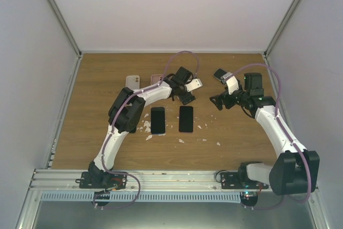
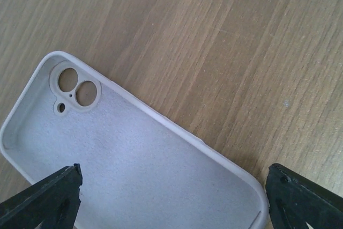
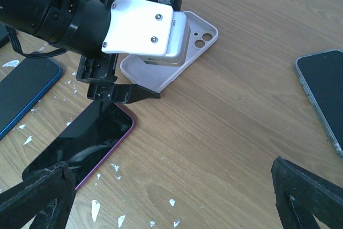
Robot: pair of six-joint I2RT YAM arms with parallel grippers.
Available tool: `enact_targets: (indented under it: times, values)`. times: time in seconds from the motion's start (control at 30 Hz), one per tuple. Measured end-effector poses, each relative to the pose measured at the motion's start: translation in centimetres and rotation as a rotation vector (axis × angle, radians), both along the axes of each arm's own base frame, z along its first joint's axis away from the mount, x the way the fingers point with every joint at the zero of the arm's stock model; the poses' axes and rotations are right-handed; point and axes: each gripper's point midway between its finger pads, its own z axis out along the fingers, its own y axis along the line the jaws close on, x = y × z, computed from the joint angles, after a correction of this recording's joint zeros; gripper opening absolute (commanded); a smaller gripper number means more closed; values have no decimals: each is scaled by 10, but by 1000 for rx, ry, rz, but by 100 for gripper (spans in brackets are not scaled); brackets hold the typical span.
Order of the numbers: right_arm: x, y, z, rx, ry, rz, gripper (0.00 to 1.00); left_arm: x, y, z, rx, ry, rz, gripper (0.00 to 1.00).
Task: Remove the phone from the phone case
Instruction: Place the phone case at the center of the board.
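The empty phone case (image 2: 134, 154) lies open side up on the table (image 2: 241, 36) beneath the wide-spread left gripper (image 2: 174, 172). In the left wrist view its long axis runs diagonally, camera holes upper left. The right wrist view, unlike the left, shows the pink-edged phone (image 3: 86, 138) flat beside it; the right gripper (image 3: 170, 165) gapes too.

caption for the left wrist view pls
Empty phone case lies inside-up on the wooden table under the open left tool.
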Motion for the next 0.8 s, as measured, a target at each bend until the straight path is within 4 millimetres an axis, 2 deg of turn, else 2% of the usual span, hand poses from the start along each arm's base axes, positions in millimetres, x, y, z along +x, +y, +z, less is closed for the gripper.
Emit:
enact_targets:
  times: [0.17, 0.37, 0.53, 0.63, 0.8]
  values:
    - [0, 0, 0, 0, -1, 0, 100, 0, 0, -5, 6, 6, -1, 93]
    - [0, 0, 0, 1, -1, 0, 100, -1, -3, -2, -15, 19, -19, 95]
    - [0, 0, 0, 2, -1, 1, 100, -12, -8, 2, -27, 45, -91, 94]
    - [0, 0, 0, 2, -1, 2, 100, -20, -9, 10, -26, 48, -143, 90]
    - [0, 0, 0, 2, -1, 2, 100, -29, -8, 23, -22, 26, -214, 74]
